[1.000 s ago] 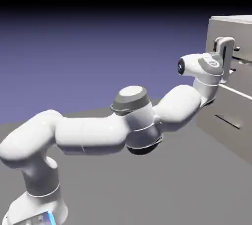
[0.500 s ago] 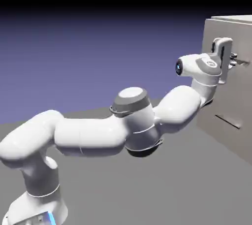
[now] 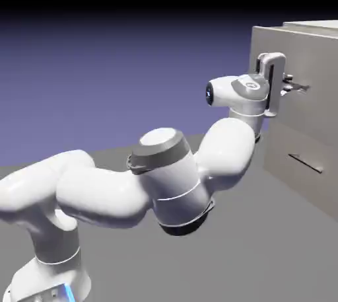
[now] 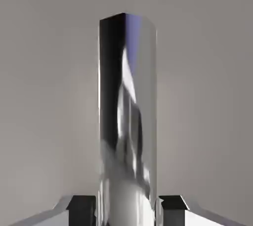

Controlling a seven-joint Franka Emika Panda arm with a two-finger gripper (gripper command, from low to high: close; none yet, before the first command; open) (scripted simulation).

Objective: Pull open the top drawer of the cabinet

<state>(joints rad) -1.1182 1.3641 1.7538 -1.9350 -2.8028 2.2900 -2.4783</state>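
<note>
At the exterior view's right stands the light-grey cabinet (image 3: 317, 25). Its top drawer (image 3: 310, 56) sticks out toward the arm, in front of the lower drawer front. My gripper (image 3: 290, 86) is shut on the top drawer's thin bar handle (image 3: 301, 88). In the hand view that handle (image 4: 127, 121) runs up the middle as a shiny metal bar. It is clamped between my two grey fingertips (image 4: 81, 209) at the bottom edge, where the gripper (image 4: 127, 211) grips it. The plain grey drawer front (image 4: 44, 96) fills the picture behind.
The lower drawer front (image 3: 290, 178) lies flush below, with its own dark bar handle (image 3: 305, 162). My white arm (image 3: 165, 182) folds back from the cabinet toward the lower left over the grey table (image 3: 264, 254).
The jaws have shut on the handle. Hand and top drawer front have since moved together toward the exterior view's left, away from the cabinet, and the elbow has folded back.
</note>
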